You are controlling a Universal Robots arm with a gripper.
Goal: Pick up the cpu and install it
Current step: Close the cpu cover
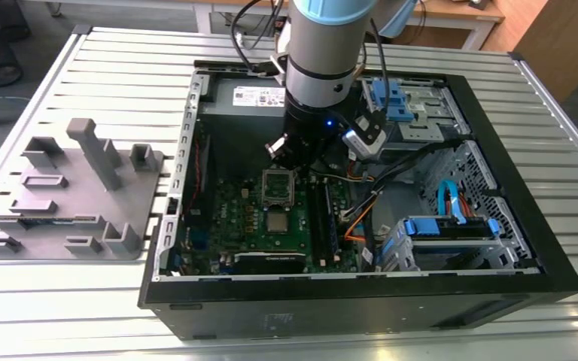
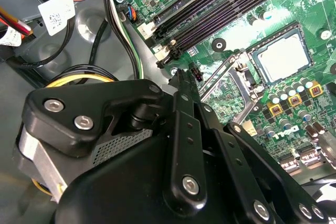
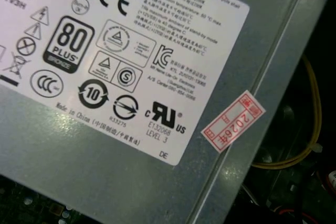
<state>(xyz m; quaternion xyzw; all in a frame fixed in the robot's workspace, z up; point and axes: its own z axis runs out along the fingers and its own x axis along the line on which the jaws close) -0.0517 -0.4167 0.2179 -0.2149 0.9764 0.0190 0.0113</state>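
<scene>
The cpu is a flat silver square lying in its socket on the green motherboard. The silver socket bracket stands swung up beside it. In the exterior view the cpu shows as a small silver square just nearer the case front than the raised bracket. My gripper hangs inside the open computer case, above the board and a little behind the bracket. Its black linkage takes up the foreground of the second wrist view, where the gripper tip points toward the bracket. Nothing is seen in its grasp.
The black case lies open on a slatted metal table. A grey fixture plate with blocks sits at the exterior view's left. Cables, blue drive bays and memory slots crowd the board. The power supply label is close.
</scene>
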